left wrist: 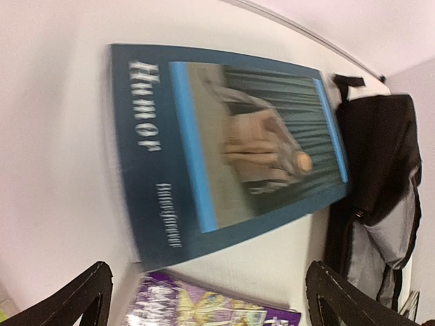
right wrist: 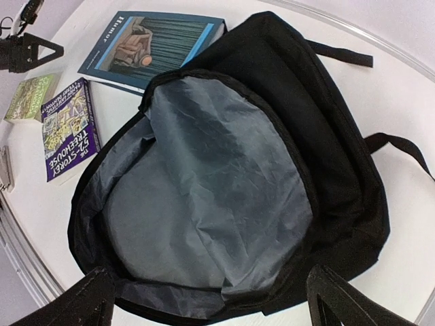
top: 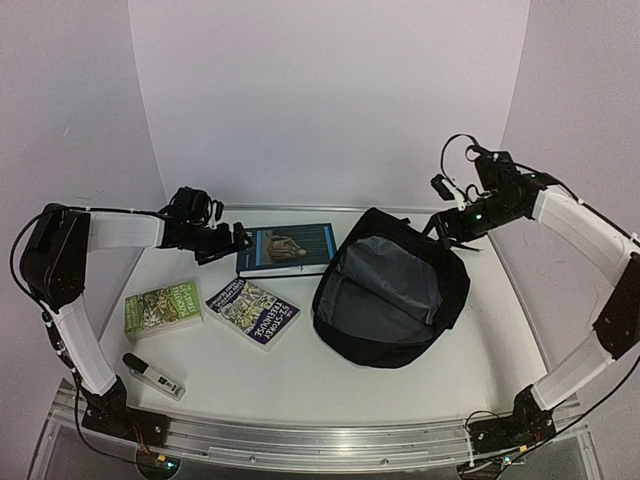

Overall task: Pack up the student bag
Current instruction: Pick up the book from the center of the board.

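The student bag point(top: 390, 290) lies unzipped for loading. The left gripper point(top: 237, 241) hovers at the blue book point(top: 290, 248), fingers spread, apparently to take it first, while the right gripper point(top: 447, 228) waits near the bag's far corner, equally spread.

The student bag point(right wrist: 326, 129) is black outside, straps included, and its lining point(right wrist: 204, 197) is plain grey. The blue book point(left wrist: 156, 170) has a dark teal cover with white lettering. Two bright blue stripes frame a picture in tan and grey-green. The purple book point(top: 253, 312) carries white title letters and a busy multicoloured drawing. The green book point(top: 163, 307) has a green and cream illustrated cover. A small tool point(top: 153, 376) is black and silvery white. The table point(top: 300, 390) is white. The left arm point(top: 120, 232) and right arm point(top: 575, 225) have white shells with black joints. The left end effector point(top: 238, 241) and right end effector point(right wrist: 211, 288) are black.
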Robot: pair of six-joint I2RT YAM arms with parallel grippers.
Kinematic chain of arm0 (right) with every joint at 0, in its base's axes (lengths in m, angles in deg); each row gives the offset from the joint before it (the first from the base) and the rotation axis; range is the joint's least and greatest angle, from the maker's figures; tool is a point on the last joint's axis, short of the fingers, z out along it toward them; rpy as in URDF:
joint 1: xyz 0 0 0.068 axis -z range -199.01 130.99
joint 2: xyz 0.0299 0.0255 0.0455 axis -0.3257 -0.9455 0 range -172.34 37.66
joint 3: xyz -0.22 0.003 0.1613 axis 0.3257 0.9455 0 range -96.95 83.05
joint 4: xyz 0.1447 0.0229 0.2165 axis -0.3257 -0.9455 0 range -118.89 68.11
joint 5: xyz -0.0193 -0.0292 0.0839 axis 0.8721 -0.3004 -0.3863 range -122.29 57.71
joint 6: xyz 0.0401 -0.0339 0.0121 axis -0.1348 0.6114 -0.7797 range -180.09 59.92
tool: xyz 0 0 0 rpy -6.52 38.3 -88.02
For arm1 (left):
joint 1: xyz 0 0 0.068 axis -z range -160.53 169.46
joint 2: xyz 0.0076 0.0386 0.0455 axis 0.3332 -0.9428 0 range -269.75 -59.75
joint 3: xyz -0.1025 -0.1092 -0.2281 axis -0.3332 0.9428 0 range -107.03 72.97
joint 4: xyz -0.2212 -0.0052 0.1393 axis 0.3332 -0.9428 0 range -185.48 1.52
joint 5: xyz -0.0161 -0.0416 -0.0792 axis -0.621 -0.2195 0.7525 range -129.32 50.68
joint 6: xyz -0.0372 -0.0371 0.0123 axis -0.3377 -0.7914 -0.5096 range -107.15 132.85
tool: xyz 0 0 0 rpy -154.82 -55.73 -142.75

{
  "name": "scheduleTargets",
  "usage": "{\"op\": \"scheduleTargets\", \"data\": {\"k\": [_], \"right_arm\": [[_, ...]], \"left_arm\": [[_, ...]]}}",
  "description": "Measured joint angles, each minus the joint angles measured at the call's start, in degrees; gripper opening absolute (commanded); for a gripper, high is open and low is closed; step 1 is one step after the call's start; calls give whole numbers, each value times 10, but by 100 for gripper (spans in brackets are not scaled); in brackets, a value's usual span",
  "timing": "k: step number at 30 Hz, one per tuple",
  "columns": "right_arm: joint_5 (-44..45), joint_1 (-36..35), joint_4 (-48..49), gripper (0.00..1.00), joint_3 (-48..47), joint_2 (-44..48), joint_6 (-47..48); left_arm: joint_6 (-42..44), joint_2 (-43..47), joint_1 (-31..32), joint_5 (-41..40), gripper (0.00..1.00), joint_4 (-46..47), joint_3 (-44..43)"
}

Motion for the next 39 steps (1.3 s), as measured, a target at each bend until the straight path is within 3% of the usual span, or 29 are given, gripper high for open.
{"op": "scheduleTargets", "data": {"k": [3, 11, 17, 20, 34, 39], "right_arm": [[6, -39, 10, 98, -26, -35, -7], [17, -133, 55, 98, -118, -166, -29], [19, -155, 65, 98, -184, -250, -45], [19, -160, 66, 98, -201, -267, -48], [28, -164, 74, 98, -210, -291, -52], [32, -164, 74, 98, -210, -291, -52]], "left_arm": [[-23, 2, -34, 18, 94, 20, 29], [-70, -19, -67, 92, 64, 101, 54], [-95, -91, -68, 131, 57, 156, 48], [-108, -125, -68, 140, 52, 169, 47], [-162, -167, -68, 179, 1, 249, 30], [-172, -167, -69, 185, 0, 264, 26]]}}
